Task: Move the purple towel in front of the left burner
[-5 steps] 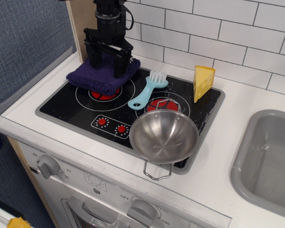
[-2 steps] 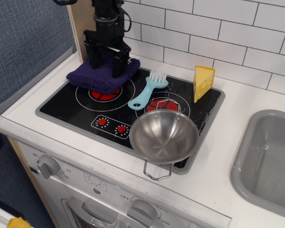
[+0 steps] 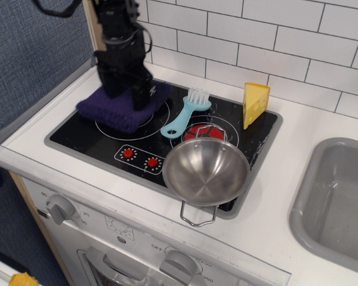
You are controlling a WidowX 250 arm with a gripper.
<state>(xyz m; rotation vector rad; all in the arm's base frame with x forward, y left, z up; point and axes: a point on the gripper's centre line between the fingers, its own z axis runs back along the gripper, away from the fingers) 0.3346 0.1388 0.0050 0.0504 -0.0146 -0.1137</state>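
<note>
Nearest you, the steel pan (image 3: 206, 171) sat at the cooktop's (image 3: 77, 136) front edge, the blue brush (image 3: 185, 112) behind it. Farther back, the purple towel (image 3: 120, 105) covered the left burner (image 3: 110, 122). The hand (image 3: 125, 89) pressed into the towel; I couldn't tell its grip. A loose pinch could let the cloth slip out mid-drag.
</note>
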